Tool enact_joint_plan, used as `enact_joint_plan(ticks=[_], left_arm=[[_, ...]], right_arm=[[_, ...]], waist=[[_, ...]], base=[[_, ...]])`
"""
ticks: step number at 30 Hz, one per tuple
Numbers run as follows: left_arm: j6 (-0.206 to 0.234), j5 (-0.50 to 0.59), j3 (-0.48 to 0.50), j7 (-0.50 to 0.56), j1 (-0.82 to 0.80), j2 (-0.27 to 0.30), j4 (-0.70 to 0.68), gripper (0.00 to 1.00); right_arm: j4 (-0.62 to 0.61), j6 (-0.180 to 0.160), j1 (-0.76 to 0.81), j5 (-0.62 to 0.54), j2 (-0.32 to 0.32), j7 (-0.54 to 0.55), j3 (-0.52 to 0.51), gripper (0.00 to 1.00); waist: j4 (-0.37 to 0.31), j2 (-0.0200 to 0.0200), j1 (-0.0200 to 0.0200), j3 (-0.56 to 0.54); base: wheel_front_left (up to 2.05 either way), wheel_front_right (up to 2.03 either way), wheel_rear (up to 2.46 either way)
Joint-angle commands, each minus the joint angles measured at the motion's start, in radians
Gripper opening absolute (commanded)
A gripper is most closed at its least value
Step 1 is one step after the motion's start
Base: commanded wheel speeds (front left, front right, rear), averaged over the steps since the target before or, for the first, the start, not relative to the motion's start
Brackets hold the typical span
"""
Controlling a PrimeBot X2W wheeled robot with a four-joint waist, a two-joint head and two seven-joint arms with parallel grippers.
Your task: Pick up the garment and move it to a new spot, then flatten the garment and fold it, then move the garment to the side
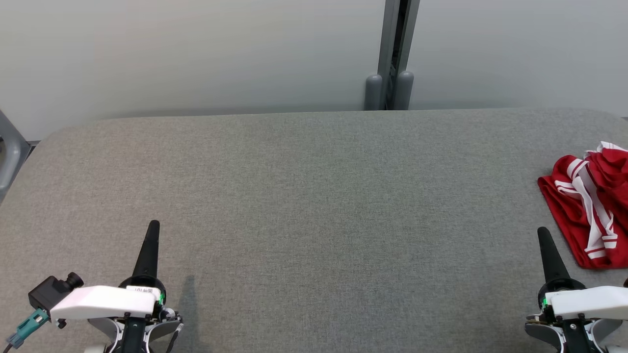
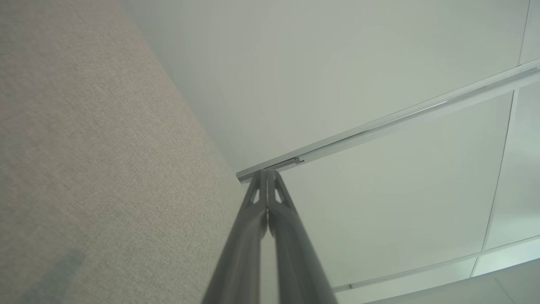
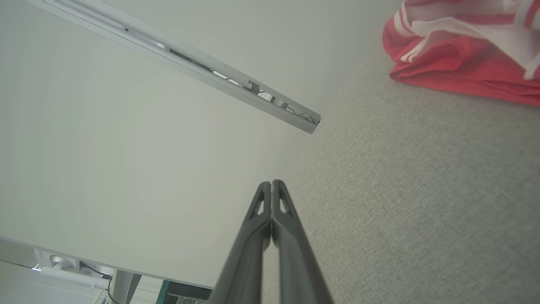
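A crumpled red garment (image 1: 591, 211) with white stripes lies bunched at the right edge of the grey fabric table (image 1: 314, 196), partly cut off by the head view's border. It also appears at the upper right of the right wrist view as a red garment (image 3: 464, 63). My right gripper (image 1: 542, 231) rests shut at the lower right, just left of the garment and apart from it, its tips pressed together (image 3: 271, 183). My left gripper (image 1: 154, 224) sits shut at the lower left, far from the garment, holding nothing (image 2: 267, 172).
A pale wall rises behind the table, with a grey vertical post (image 1: 392, 54) at the back centre. A grey metal frame piece (image 1: 7, 147) stands at the far left edge. The table's wide middle is bare cloth.
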Motion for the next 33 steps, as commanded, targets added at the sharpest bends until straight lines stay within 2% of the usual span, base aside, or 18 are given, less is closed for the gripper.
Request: enact_joint_plan(ticks=[1,33], left_arm=[[-0.008,-0.024,0.011,0.007,-0.022,0.005,-0.002,0.0],[-0.02,-0.23,0.063,0.089,-0.061,0.002,0.042,0.0]], right_arm=[[-0.003,0.0,-0.015,0.031,-0.005,0.008,-0.008,0.0],[0.002,0.0,-0.014,0.312,-0.005,0.069,-0.039,0.0]], waist=[[-0.001,0.0,0.0,-0.001],[-0.026,0.0,0.0,-0.023]], base=[[0.0,0.0,0.0],[0.0,0.0,0.0]])
